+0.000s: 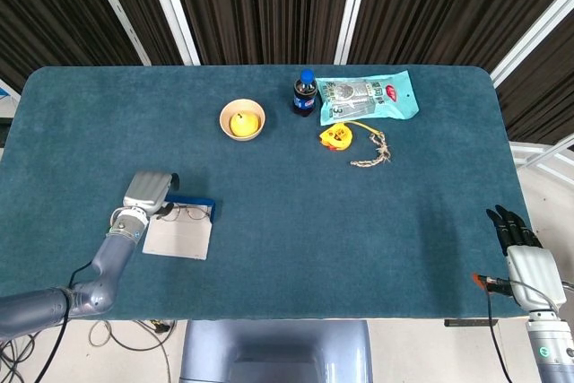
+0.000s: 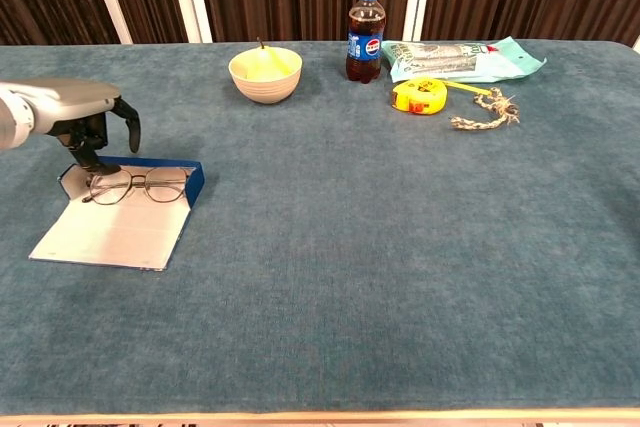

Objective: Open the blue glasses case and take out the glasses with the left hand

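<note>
The left hand is seen hovering over the left end of the open case, fingers curled downward toward the glasses; whether anything is pinched cannot be told, though the glasses appear to lie flat in the case. The case is spread open near the left front of the desk, its pale lid laid toward the robot and its blue wall behind the glasses. The glasses are judged light, thin-framed and fragile, with slippery lenses; a gentle pinch at the near temple or the bridge would be best, with the lenses avoided. The right hand is held off the desk's right edge, fingers straight and holding nothing.
</note>
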Robot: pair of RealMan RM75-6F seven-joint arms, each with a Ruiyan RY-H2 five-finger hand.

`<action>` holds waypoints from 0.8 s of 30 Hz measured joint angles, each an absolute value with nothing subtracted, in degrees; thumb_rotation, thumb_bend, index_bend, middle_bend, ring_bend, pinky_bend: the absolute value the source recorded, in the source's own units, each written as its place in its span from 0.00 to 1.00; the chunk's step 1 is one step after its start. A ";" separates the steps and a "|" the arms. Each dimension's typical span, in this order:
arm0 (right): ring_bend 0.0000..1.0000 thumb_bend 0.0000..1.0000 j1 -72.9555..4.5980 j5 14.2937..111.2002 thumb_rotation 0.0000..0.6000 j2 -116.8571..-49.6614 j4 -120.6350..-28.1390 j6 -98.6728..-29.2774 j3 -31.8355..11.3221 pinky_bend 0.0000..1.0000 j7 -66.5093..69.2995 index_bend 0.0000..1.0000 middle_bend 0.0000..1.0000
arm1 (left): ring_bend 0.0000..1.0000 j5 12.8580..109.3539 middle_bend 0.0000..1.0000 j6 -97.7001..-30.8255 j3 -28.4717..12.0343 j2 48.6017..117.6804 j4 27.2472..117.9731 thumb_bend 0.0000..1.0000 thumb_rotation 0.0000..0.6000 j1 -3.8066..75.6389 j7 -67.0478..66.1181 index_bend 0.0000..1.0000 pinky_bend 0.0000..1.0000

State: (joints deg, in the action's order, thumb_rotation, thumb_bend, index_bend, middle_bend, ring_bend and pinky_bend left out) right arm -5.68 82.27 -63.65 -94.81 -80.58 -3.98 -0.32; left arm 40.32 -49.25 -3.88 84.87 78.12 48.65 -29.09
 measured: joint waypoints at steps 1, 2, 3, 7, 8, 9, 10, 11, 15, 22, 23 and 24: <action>0.00 0.19 -5.68 82.28 1.00 -63.65 -94.80 -80.57 -3.97 0.20 -0.32 0.00 0.00 | 0.88 40.27 0.99 -49.17 -3.98 84.94 78.09 0.31 1.00 48.69 -29.10 0.43 0.97; 0.00 0.19 -5.69 82.28 1.00 -63.65 -94.78 -80.56 -3.97 0.20 -0.31 0.00 0.00 | 0.88 40.20 0.99 -49.04 -4.09 85.01 78.08 0.31 1.00 48.72 -29.08 0.43 0.97; 0.00 0.19 -5.69 82.28 1.00 -63.66 -94.79 -80.55 -3.96 0.20 -0.32 0.00 0.00 | 0.88 40.12 0.99 -48.91 -4.17 85.05 78.11 0.31 1.00 48.74 -29.04 0.43 0.97; 0.00 0.19 -5.68 82.28 1.00 -63.68 -94.79 -80.59 -3.97 0.20 -0.37 0.00 0.00 | 0.89 39.55 0.99 -48.32 -4.40 85.06 78.87 0.31 1.00 48.77 -28.86 0.43 0.97; 0.00 0.19 -5.67 82.27 1.00 -63.68 -94.79 -80.60 -3.97 0.20 -0.37 0.00 0.00 | 0.89 39.44 0.99 -48.25 -4.50 85.01 79.21 0.31 1.00 48.78 -28.80 0.43 0.97; 0.00 0.19 -5.67 82.27 1.00 -63.68 -94.79 -80.60 -3.97 0.20 -0.38 0.00 0.00 | 0.89 39.39 0.99 -48.23 -4.57 84.97 79.44 0.31 1.00 48.80 -28.78 0.43 0.97; 0.00 0.19 -5.67 82.27 1.00 -63.69 -94.80 -80.61 -3.97 0.20 -0.40 0.00 0.00 | 0.89 39.39 0.99 -48.23 -4.63 84.92 79.62 0.31 1.00 48.83 -28.78 0.43 0.97; 0.00 0.19 -5.67 82.27 1.00 -63.69 -94.80 -80.63 -3.97 0.20 -0.42 0.00 0.00 | 0.89 39.41 0.99 -48.26 -4.71 84.84 79.86 0.31 1.00 48.88 -28.81 0.43 0.97; 0.00 0.20 -5.67 82.26 1.00 -63.70 -94.79 -80.62 -3.97 0.20 -0.42 0.00 0.00 | 0.89 39.17 0.99 -48.22 -5.00 84.45 80.52 0.31 1.00 49.04 -28.83 0.44 0.97; 0.00 0.20 -5.67 82.25 1.00 -63.70 -94.82 -80.64 -3.98 0.20 -0.46 0.00 0.00 | 0.89 38.74 0.99 -48.29 -5.29 83.90 80.99 0.31 1.00 49.20 -28.78 0.45 0.97; 0.00 0.20 -5.67 82.25 1.00 -63.71 -94.81 -80.65 -3.99 0.20 -0.49 0.00 0.00 | 0.89 38.68 0.99 -48.27 -5.26 83.87 80.95 0.31 1.00 49.23 -28.87 0.45 0.97; 0.00 0.20 -5.67 82.24 1.00 -63.71 -94.80 -80.64 -3.99 0.20 -0.49 0.00 0.00 | 0.89 38.59 0.99 -48.26 -5.23 83.87 80.87 0.31 1.00 49.25 -28.93 0.45 0.97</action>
